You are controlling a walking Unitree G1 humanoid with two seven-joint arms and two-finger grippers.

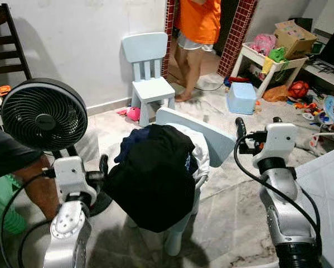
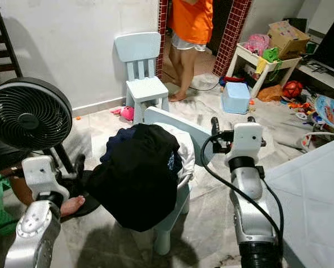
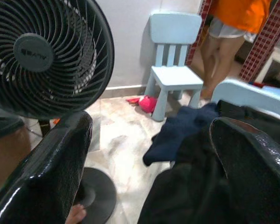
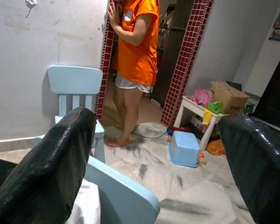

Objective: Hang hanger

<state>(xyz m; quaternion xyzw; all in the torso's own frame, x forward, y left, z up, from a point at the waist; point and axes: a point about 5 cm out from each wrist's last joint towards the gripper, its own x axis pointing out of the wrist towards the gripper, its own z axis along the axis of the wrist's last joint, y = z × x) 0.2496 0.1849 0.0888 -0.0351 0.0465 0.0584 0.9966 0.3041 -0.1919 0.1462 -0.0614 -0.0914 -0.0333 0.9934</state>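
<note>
A heap of clothes (image 1: 155,173), black on top with navy and white pieces under it, is piled on a small light-blue child's chair (image 1: 211,137) right in front of me. My left gripper (image 1: 107,172) is open at the heap's left edge; in the left wrist view the black fabric (image 3: 191,186) lies just past its fingers (image 3: 51,172). My right gripper (image 1: 258,120) is open too, raised to the right of the chair's back and touching nothing. The chair's back (image 4: 125,196) sits low between its fingers in the right wrist view.
A black floor fan (image 1: 44,114) stands close on my left, beside a person's leg (image 1: 22,167). A second blue chair (image 1: 150,72) is against the wall. A person in an orange shirt (image 1: 197,28) stands in the doorway. Toys, a blue box (image 1: 242,97) and a shelf (image 1: 270,61) crowd the right.
</note>
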